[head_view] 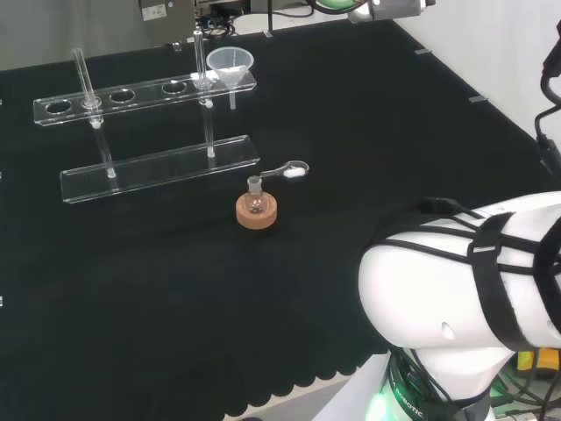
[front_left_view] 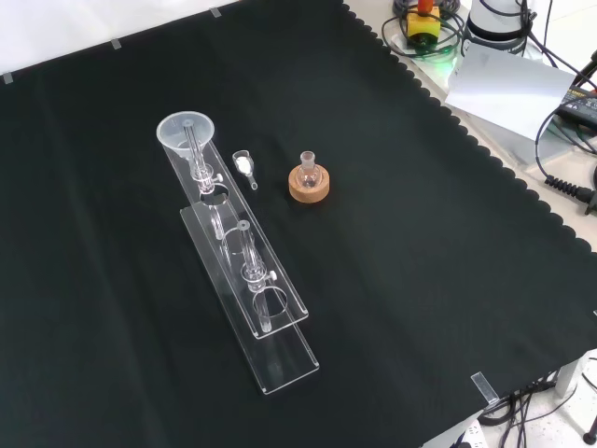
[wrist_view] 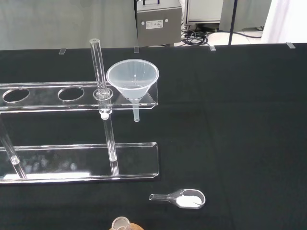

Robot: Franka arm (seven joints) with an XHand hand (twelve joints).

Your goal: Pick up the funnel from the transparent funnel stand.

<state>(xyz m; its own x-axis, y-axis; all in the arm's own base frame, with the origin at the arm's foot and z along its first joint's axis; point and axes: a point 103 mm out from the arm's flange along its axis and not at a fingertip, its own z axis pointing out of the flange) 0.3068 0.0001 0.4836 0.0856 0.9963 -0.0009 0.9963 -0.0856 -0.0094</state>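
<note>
A clear funnel (head_view: 230, 63) (front_left_view: 187, 133) (wrist_view: 133, 80) sits in the end hole of the transparent funnel stand (head_view: 145, 96) (front_left_view: 270, 308) (wrist_view: 72, 163), its stem hanging below the upper shelf. The stand has an upper shelf with several round holes, two upright rods and a flat base plate. In the head view the funnel is at the stand's right end; in the front view it is at the far end.
A small round flask on a cork ring (head_view: 257, 210) (front_left_view: 309, 182) stands near the stand. A clear scoop with white powder (head_view: 292, 170) (front_left_view: 243, 165) (wrist_view: 184, 198) lies beside it. The arm's white link (head_view: 473, 289) stands at the head view's lower right.
</note>
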